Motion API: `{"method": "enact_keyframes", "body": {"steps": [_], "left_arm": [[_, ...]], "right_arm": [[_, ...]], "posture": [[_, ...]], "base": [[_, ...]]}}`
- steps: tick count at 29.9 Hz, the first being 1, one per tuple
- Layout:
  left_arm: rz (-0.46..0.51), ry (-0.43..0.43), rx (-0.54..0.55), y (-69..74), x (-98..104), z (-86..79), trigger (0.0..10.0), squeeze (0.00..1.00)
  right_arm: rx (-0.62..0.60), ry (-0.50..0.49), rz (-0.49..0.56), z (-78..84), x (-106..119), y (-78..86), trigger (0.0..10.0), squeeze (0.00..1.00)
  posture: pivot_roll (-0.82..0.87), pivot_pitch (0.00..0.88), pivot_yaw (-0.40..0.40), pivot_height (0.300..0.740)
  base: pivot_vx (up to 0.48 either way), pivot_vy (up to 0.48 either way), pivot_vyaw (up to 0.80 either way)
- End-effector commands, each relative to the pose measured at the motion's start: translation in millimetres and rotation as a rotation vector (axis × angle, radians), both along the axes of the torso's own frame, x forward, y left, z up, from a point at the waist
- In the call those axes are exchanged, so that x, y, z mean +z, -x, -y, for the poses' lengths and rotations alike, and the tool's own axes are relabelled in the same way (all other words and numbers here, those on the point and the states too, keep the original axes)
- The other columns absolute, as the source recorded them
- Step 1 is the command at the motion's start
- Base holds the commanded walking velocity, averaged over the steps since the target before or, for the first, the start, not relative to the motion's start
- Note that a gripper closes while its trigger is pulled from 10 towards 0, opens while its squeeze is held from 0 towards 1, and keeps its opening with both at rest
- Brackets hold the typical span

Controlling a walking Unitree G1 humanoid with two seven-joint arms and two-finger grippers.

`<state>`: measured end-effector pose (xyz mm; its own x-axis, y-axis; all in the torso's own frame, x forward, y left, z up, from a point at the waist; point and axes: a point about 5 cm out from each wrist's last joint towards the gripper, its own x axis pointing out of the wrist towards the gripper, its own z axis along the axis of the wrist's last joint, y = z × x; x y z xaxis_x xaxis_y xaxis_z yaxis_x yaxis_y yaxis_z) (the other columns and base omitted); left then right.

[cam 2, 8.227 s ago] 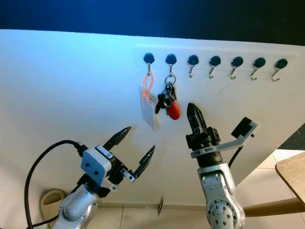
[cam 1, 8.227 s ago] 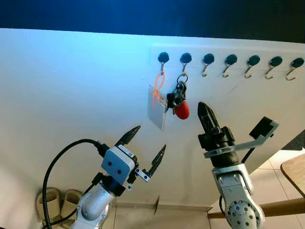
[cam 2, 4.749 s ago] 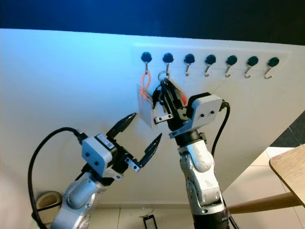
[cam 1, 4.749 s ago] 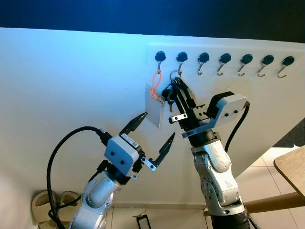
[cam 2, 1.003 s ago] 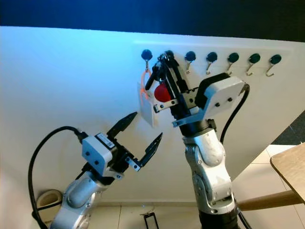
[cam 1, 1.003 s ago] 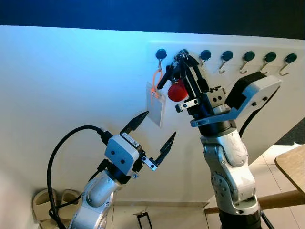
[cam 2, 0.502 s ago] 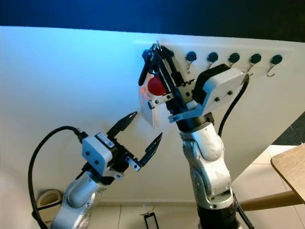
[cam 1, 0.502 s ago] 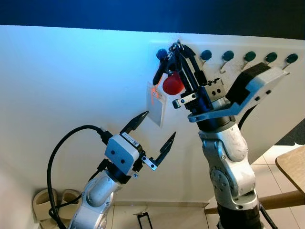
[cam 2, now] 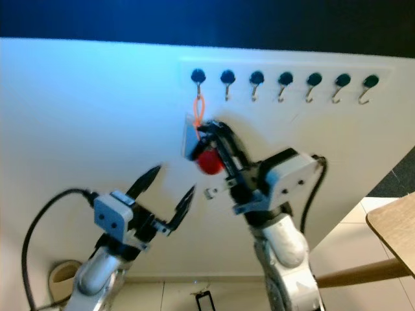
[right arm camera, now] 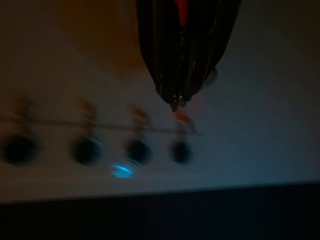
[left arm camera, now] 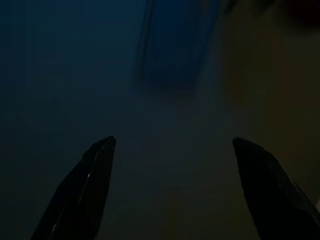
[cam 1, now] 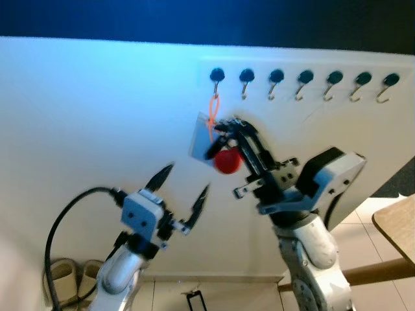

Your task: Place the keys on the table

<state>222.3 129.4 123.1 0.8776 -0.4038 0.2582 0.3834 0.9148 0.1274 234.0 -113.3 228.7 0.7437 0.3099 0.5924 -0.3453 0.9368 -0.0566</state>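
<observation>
Keys (cam 1: 225,157) clamped in right end effector (cam 1: 228,127), below hooks (cam 1: 303,83); left end effector (cam 1: 183,191) open, empty.

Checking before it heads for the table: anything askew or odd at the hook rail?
Nothing damaged. The keys, with their red fob, are off the hook rail and clamped in the right gripper below it. The orange-looped tag hangs tilted on the first hook. The left gripper is open and holds nothing.

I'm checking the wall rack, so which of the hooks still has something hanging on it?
The hook at the robot's far left: an orange loop with a clear tag hangs from it. The other six are bare.
</observation>
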Motion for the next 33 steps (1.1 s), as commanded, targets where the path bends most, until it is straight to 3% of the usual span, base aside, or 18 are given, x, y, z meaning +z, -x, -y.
{"method": "enact_keyframes", "body": {"steps": [1, 5, 10, 14, 18, 20, 21, 22, 23, 25, 27, 28, 29, 30, 31, 33], "left_arm": [[-0.021, -0.034, 0.025, 2.2, -9.3, -7.2, 10.0, 0.00], [-0.215, -0.035, 0.263, 20.0, -60.6, -45.8, 10.0, 0.00], [-0.260, 0.016, 0.375, 27.7, -70.9, -61.8, 10.0, 0.00], [-0.272, 0.030, 0.395, 28.7, -74.9, -64.6, 10.0, 0.00], [-0.327, 0.003, 0.394, 28.3, -88.5, -64.3, 10.0, 0.00], [-0.424, -0.017, 0.395, 29.7, -107.1, -64.0, 10.0, 0.00], [-0.424, -0.017, 0.395, 29.7, -107.1, -64.0, 10.0, 0.00], [-0.578, -0.038, 0.440, 36.0, -137.1, -68.1, 10.0, 0.00], [-0.578, -0.038, 0.440, 36.0, -137.1, -68.1, 10.0, 0.00], [-0.697, -0.036, 0.514, 43.5, -157.5, -75.3, 10.0, 0.00], [-0.726, -0.029, 0.543, 45.7, -162.2, -77.8, 10.0, 0.00], [-0.761, -0.035, 0.566, 48.1, -167.5, -80.1, 10.0, 0.00], [-0.785, -0.056, 0.565, 49.9, -171.3, -80.4, 10.0, 0.00], [-0.785, -0.056, 0.565, 49.9, -171.3, -80.4, 10.0, 0.00], [-0.801, -0.078, 0.556, 51.1, -174.1, -80.3, 10.0, 0.00], [-0.813, -0.101, 0.544, 51.9, -176.5, -79.6, 10.0, 0.00]], "right_arm": [[-0.040, 0.002, -0.019, 6.4, -7.4, -0.9, 0.0, 0.00], [-0.098, 0.100, -0.173, 22.9, -60.3, 9.6, 0.0, 0.00], [-0.118, 0.117, -0.170, 25.0, -61.8, 11.6, 0.0, 0.00], [-0.146, 0.110, -0.179, 27.7, -64.6, 7.8, 0.0, 0.00], [-0.159, 0.119, -0.287, 31.7, -91.0, 3.3, 0.0, 0.00], [-0.200, 0.104, -0.449, 41.7, -127.5, -2.1, 0.0, 0.00], [-0.200, 0.104, -0.449, 41.7, -127.5, -2.1, 0.0, 0.00], [-0.276, 0.087, -0.666, 58.3, -179.0, -4.9, 0.0, 0.00], [-0.276, 0.087, -0.666, 58.3, -179.0, -4.9, 0.0, 0.00], [-0.311, 0.085, -0.874, 68.5, -219.6, -0.8, 0.2, 0.00], [-0.319, 0.076, -0.937, 71.6, -230.5, 1.6, 0.2, 0.00], [-0.327, 0.119, -0.981, 74.5, -239.9, 5.2, 0.5, 0.00], [-0.314, 0.193, -1.031, 75.2, -249.1, 9.0, 2.9, 0.00], [-0.314, 0.193, -1.031, 75.2, -249.1, 9.0, 2.9, 0.00], [-0.310, 0.251, -1.065, 77.0, -255.2, 11.8, 9.4, 0.00], [-0.305, 0.276, -1.128, 81.1, -263.0, 15.5, 10.0, 0.00]], "posture": [[0.04, 0.085, -0.019, 0.740], [0.05, 0.088, -0.023, 0.740], [0.05, 0.090, -0.023, 0.740], [0.05, 0.091, -0.024, 0.740], [0.04, 0.088, -0.028, 0.740], [0.04, 0.084, -0.034, 0.740], [0.04, 0.084, -0.034, 0.740], [0.04, 0.081, -0.038, 0.740], [0.04, 0.081, -0.038, 0.740], [0.03, 0.073, -0.046, 0.740], [0.03, 0.073, -0.049, 0.740], [0.03, 0.071, -0.054, 0.740], [0.03, 0.068, -0.062, 0.740], [0.03, 0.068, -0.062, 0.740], [0.03, 0.068, -0.068, 0.740], [0.03, 0.062, -0.084, 0.740]], "base": [[0.000, 0.000, 0.00], [0.000, 0.000, 0.00], [0.000, 0.000, 0.00], [0.000, 0.000, 0.00], [0.000, 0.000, 0.00], [0.000, 0.000, 0.00], [0.000, 0.000, 0.00], [0.000, 0.000, 0.00], [0.000, 0.000, 0.00], [0.000, 0.000, 0.00], [0.000, 0.000, 0.00], [0.000, 0.000, 0.00], [0.000, 0.000, 0.00], [0.000, 0.000, 0.00], [0.000, 0.000, 0.00], [0.000, 0.000, 0.00]]}}
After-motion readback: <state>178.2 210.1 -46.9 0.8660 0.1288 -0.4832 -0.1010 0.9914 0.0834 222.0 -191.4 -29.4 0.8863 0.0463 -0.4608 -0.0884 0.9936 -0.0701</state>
